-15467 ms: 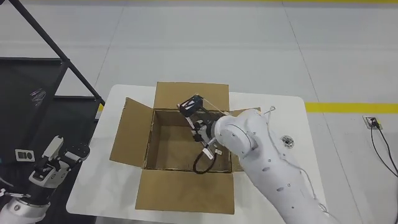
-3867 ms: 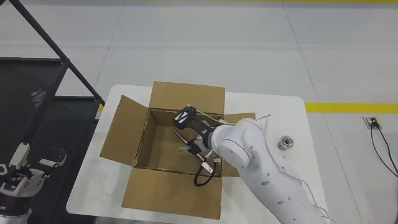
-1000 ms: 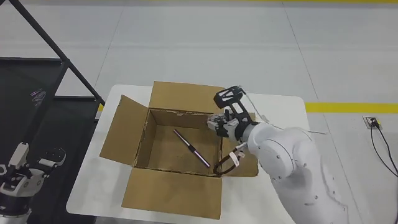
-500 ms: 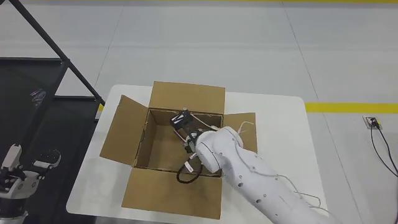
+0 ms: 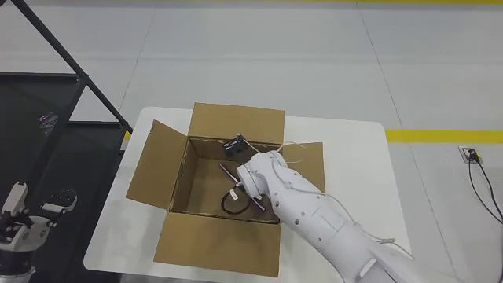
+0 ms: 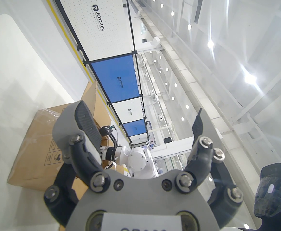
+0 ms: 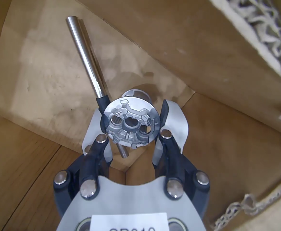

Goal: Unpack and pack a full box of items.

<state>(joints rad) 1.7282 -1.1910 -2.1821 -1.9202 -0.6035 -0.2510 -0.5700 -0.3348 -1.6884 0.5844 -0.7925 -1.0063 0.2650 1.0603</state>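
White table point(image 5: 354, 149) carries an open brown cardboard box point(image 5: 236, 118), centre of the top view. R gripper point(image 7: 133, 111) is down inside the box, jaws clamped on a silver toothed metal disc point(image 7: 132, 126). On the box floor, near the disc, lies a slim steel rod w/ dark sleeve point(image 7: 85, 56). L gripper point(image 6: 143, 126) hangs lower left of the top view, off the table, jaws spread wide.

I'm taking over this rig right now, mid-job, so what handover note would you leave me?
Left tool: open, holding nothing, off to the side of the table, pointing upward.
Right tool: inside the box, shut on the metal disc, low over the floor near a corner.
Metal rod: lying on the box floor, next to the disc.
Done: rod is in the box.
Left: release the disc; the flaps are open.
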